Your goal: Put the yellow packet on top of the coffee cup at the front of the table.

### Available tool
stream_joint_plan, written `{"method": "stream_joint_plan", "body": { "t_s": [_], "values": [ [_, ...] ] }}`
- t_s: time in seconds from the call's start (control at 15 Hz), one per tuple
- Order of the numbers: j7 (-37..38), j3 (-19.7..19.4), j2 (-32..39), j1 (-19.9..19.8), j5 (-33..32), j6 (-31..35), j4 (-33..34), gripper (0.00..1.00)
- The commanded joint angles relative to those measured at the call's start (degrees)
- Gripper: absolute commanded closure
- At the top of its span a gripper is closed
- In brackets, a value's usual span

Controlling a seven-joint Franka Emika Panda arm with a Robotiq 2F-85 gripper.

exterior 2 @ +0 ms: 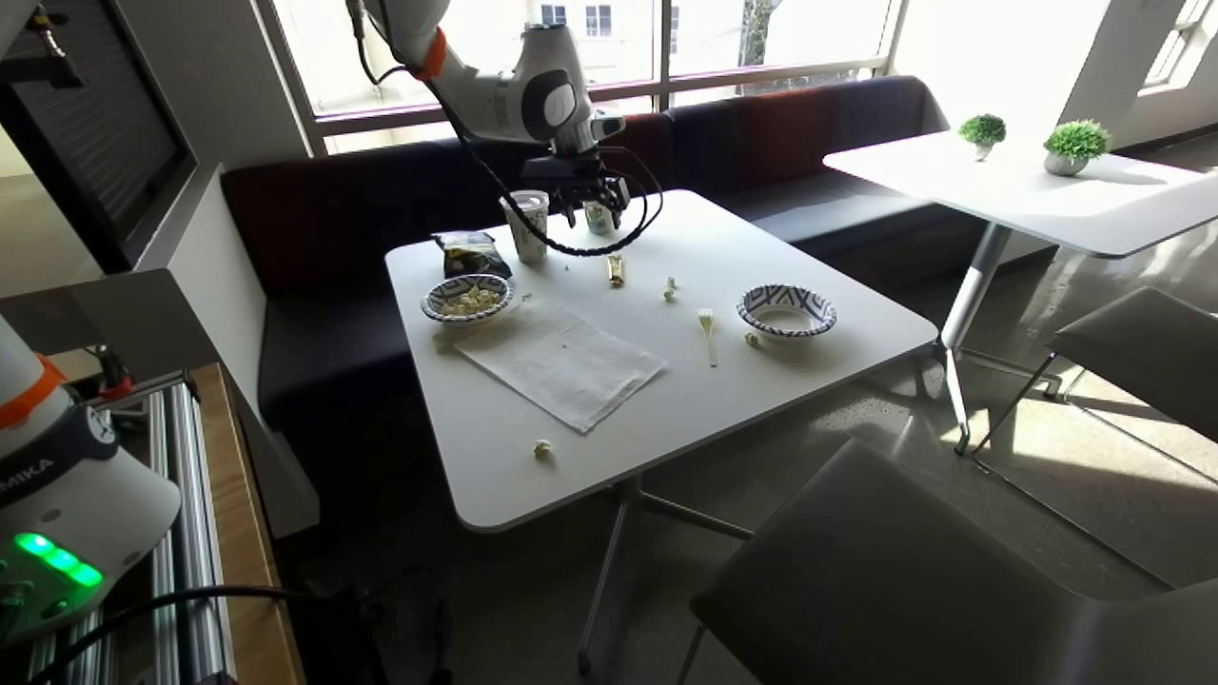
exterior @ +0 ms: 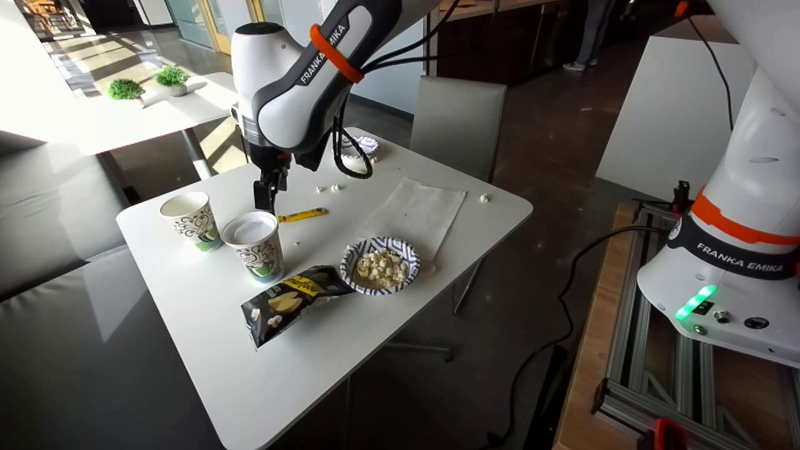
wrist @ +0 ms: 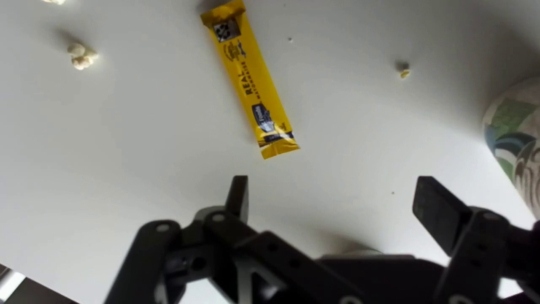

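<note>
My empty gripper (wrist: 334, 196) is hovering, jaws wide apart — I'm planning to straddle the yellow mayonnaise sachet (wrist: 251, 82), lying beyond the gripper's tips, squarely across its narrow width.

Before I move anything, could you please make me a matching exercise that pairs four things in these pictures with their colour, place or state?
1. yellow packet
2. gripper
3. snack bag
4. fork

A. mostly black, beside the popcorn bowl
B. pale, lying on the table
C. open, above the table
D. printed with the word REAL

Right pairs: 1-D, 2-C, 3-A, 4-B.
</note>
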Motion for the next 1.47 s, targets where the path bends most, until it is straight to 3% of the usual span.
{"method": "stream_joint_plan", "body": {
  "t_s": [0.0,0.2,0.47,0.67,0.73,1.07,1.27,1.4],
  "values": [
    [0.4,-1.8,8.5,1.4,-1.3,-2.1,10.9,0.00],
    [-0.4,-1.3,12.6,0.8,-0.3,-3.9,16.0,0.00],
    [-1.0,-1.2,16.3,0.6,0.2,-11.4,21.6,0.00],
    [-1.7,-0.8,18.4,0.4,0.4,-15.2,25.5,0.23],
    [-2.0,-0.6,19.0,0.3,0.6,-16.1,26.8,0.23],
    [-2.9,-0.2,21.0,0.5,1.1,-21.1,31.8,0.62],
    [-3.1,-0.1,22.0,0.6,1.3,-24.0,34.1,0.74],
    [-3.1,-0.3,22.6,0.7,1.3,-25.4,35.5,0.75]
  ]
}}
